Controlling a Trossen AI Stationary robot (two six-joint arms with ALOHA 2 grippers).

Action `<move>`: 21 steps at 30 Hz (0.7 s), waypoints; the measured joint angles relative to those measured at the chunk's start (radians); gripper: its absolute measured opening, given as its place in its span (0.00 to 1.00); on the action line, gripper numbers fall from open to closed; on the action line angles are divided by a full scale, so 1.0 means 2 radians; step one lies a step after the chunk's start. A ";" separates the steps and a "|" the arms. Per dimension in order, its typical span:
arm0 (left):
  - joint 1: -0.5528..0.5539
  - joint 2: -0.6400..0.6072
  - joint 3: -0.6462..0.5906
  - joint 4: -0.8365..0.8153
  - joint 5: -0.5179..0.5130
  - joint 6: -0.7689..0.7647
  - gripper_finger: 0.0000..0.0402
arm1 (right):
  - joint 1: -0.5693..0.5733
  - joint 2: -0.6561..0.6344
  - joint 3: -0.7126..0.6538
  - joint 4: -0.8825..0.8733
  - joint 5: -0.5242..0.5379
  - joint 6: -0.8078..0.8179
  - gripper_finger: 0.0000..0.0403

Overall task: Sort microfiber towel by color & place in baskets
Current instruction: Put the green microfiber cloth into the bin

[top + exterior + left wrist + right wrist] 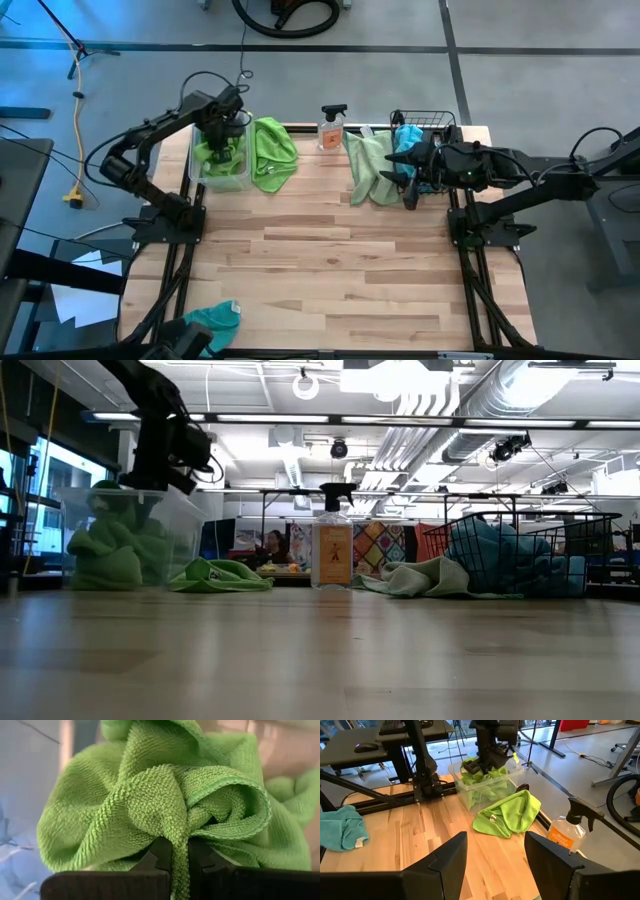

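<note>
My left gripper [228, 135] is over the clear plastic tub [203, 172] at the far left, shut on a lime green towel [150, 805]. More lime green towels [110, 555] fill the tub. Another lime green towel [273, 152] lies on the table beside the tub. My right gripper [405, 175] is open and empty, beside the black wire basket [440, 122], which holds blue towels [510, 560]. It hovers over the edge of a pale green towel [368, 165] lying on the table. My left gripper pinches a bunched fold [179, 837] of the lime green towel between its two fingers [160, 852]. The fingers come from above, pointing down into the tub. The cloth is gathered in several layers at the fingers and spreads out below them onto the other towels in the tub.
A clear spray bottle [332, 128] with a black trigger stands at the far edge between the tub and the basket. A teal towel [215, 320] lies at the table's near left corner. The middle of the wooden table [330, 260] is bare.
</note>
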 joint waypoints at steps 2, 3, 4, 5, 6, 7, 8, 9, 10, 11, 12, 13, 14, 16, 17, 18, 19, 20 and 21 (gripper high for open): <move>0.001 0.001 -0.011 0.003 0.002 0.016 0.00 | 0.000 0.000 0.000 0.000 0.000 0.004 0.49; 0.002 0.001 -0.016 0.009 0.004 0.024 0.00 | 0.000 0.000 0.000 0.000 0.000 0.012 0.49; 0.002 0.001 -0.024 0.020 0.004 0.029 0.00 | 0.000 0.000 0.000 0.000 0.002 0.019 0.49; 0.002 0.001 -0.031 0.032 0.004 0.029 0.00 | 0.000 0.001 0.000 0.000 0.005 0.026 0.49; 0.002 0.001 -0.037 0.044 0.005 0.030 0.00 | 0.000 0.002 0.000 0.000 0.008 0.034 0.49; 0.002 0.001 -0.043 0.055 0.010 0.029 0.00 | 0.000 0.003 0.000 0.000 0.009 0.041 0.49; 0.002 0.001 -0.048 0.064 0.013 0.030 0.00 | 0.000 0.004 0.000 -0.001 0.009 0.047 0.49; 0.002 0.001 -0.053 0.074 0.015 0.031 0.00 | 0.000 0.006 0.000 0.000 0.009 0.052 0.49; 0.002 0.001 -0.059 0.080 0.018 0.033 0.00 | 0.000 0.008 0.000 0.001 0.009 0.055 0.49; 0.002 0.001 -0.065 0.086 0.019 0.034 0.00 | 0.000 0.011 0.000 -0.001 0.008 0.056 0.49; 0.002 0.002 -0.073 0.093 0.020 0.038 0.00 | 0.000 0.015 0.000 -0.001 0.008 0.056 0.49; 0.002 0.003 -0.080 0.098 0.020 0.044 0.00 | 0.000 0.018 0.000 0.000 0.008 0.057 0.49; 0.002 0.004 -0.087 0.104 0.020 0.048 0.00 | 0.000 0.021 0.000 -0.001 0.008 0.058 0.49; 0.002 0.011 -0.101 0.111 0.020 0.055 0.00 | 0.000 0.027 0.000 0.000 0.008 0.065 0.49; 0.002 0.014 -0.108 0.117 0.021 0.056 0.00 | 0.000 0.031 0.000 0.000 0.008 0.066 0.49; 0.001 0.017 -0.110 0.120 0.019 0.059 0.00 | 0.000 0.034 0.000 0.000 0.008 0.066 0.49; -0.002 0.019 -0.110 0.125 0.018 0.063 0.00 | 0.000 0.037 0.000 -0.001 0.008 0.066 0.49; -0.003 0.021 -0.109 0.131 0.021 0.066 0.00 | 0.000 0.040 0.000 0.000 0.008 0.066 0.49; -0.003 0.025 -0.109 0.138 0.025 0.068 0.00 | 0.000 0.043 0.000 0.000 0.008 0.066 0.49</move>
